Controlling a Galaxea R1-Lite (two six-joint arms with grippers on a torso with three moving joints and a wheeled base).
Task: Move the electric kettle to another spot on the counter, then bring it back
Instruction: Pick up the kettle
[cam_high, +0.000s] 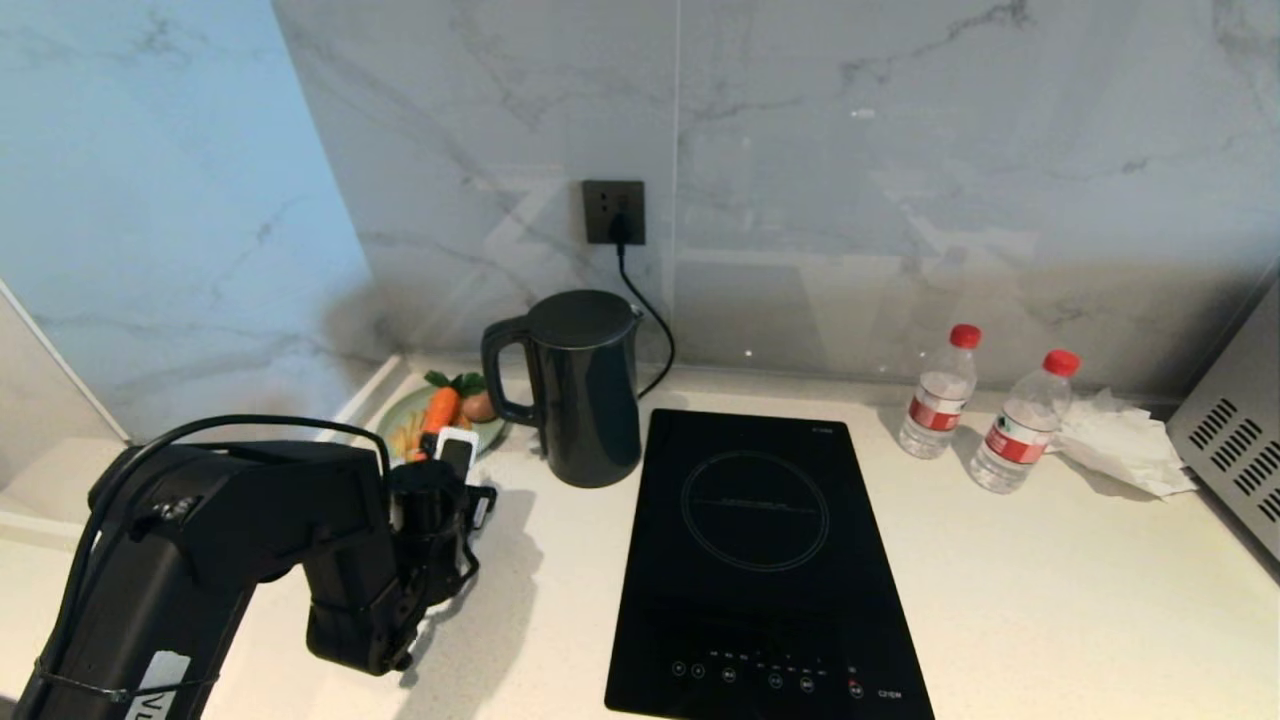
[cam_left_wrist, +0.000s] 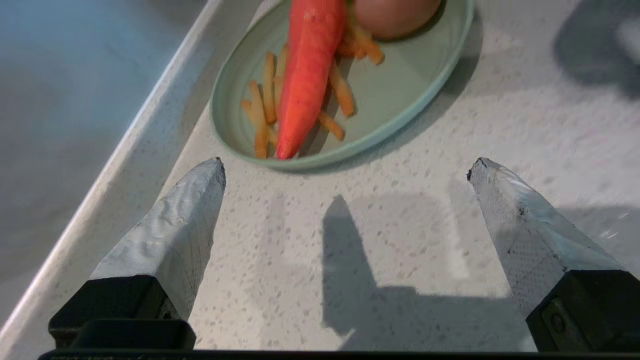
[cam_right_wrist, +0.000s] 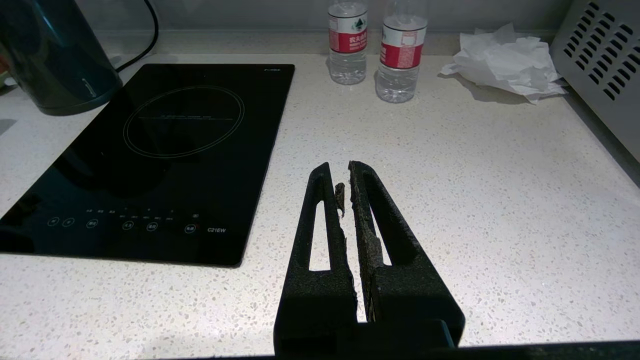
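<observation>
Your left gripper (cam_left_wrist: 345, 167) stands wide open and empty over the counter (cam_left_wrist: 400, 240), its tips just short of a green plate (cam_left_wrist: 400, 95) holding a carrot (cam_left_wrist: 307, 75). The electric kettle (cam_high: 582, 385) sits upright beyond that plate — beside the black hob (cam_high: 760, 560), near the marble wall. Your right gripper (cam_right_wrist: 345, 172) hangs pressed shut, holding nothing, over bare counter right of the hob.

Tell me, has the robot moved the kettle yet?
Can't tell; nothing shows a move. The kettle stands on the counter by the wall, untouched. The left gripper is open above the counter near a green plate. Grabbing, moving and returning it all look left.
</observation>
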